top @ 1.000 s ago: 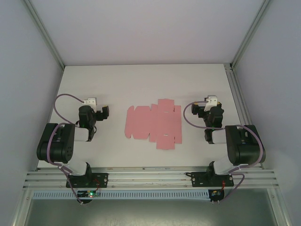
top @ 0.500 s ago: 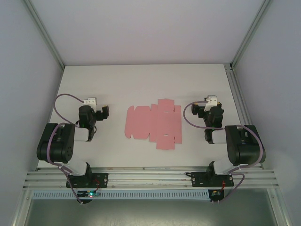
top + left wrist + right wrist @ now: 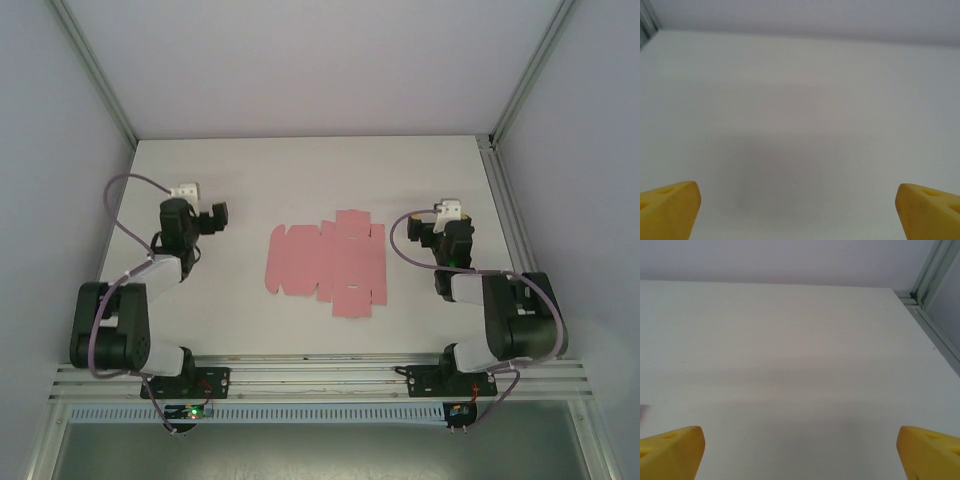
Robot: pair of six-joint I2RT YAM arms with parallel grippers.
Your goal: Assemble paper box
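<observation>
Open table (image 3: 300,170) lies all round the flat paper box (image 3: 325,262); enclosure walls (image 3: 50,200) bound the sides.

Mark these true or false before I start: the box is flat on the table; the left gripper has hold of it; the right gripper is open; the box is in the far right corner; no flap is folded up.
1. The box lies flat on the table. True.
2. The left gripper is shut on the box. False: it is open and empty, off to the left of the box and apart from it.
3. The right gripper is open. True.
4. The box is in the far right corner. False: it lies near the middle, between the two arms.
5. No flap is folded up. True, as far as the top view shows.
</observation>
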